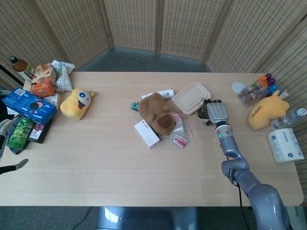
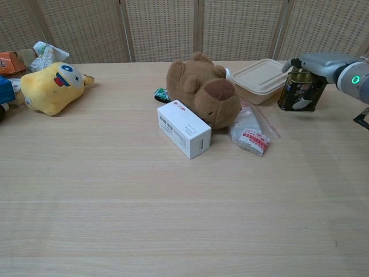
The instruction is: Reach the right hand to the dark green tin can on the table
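The dark green tin can [image 2: 299,92] stands upright on the table just right of the beige lidded food box [image 2: 263,78]. In the head view the can [image 1: 204,113] peeks out left of my right hand [image 1: 216,112]. My right hand [image 2: 314,62] is on the can: its fingers [image 2: 290,64] curve over the top and the thumb lies across the front. The can stays on the table. Only parts of my left hand [image 1: 5,128] show at the far left edge of the head view, fingers apart and holding nothing.
A brown plush bear [image 2: 203,92], a white box [image 2: 184,128] and a clear bag [image 2: 249,134] lie left of the can. A yellow plush [image 1: 266,111], bottles [image 1: 256,89] and a tissue pack [image 1: 285,145] sit to the right. Snack packs [image 1: 29,105] crowd the far left.
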Robot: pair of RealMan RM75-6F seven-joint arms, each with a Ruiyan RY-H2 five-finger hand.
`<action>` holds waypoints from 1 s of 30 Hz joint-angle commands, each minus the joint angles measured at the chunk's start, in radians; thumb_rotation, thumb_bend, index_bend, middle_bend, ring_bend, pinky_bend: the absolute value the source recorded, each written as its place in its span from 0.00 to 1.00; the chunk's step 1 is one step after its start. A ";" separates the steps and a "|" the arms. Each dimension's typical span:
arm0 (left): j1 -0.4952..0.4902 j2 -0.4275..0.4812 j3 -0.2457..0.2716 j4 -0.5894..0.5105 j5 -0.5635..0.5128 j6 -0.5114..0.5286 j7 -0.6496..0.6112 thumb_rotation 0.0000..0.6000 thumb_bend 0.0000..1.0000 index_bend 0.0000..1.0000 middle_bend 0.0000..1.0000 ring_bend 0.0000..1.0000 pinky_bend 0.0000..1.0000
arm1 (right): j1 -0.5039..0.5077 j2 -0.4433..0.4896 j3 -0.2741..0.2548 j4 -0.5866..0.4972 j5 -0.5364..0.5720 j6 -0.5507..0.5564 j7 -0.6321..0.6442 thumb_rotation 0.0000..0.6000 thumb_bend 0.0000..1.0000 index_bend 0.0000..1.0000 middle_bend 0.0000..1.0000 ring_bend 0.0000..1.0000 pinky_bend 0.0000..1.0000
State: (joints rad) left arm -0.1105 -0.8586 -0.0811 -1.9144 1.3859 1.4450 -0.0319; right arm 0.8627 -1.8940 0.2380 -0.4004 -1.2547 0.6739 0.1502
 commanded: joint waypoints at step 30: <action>0.007 0.021 0.013 -0.026 0.064 0.008 -0.049 1.00 0.00 0.00 0.00 0.00 0.00 | -0.032 0.247 0.069 -0.438 0.001 0.255 -0.177 1.00 0.09 0.42 0.57 0.61 0.60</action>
State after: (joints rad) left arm -0.1053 -0.8403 -0.0693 -1.9389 1.4476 1.4503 -0.0780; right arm 0.8397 -1.7237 0.2761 -0.7155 -1.2783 0.8847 0.0609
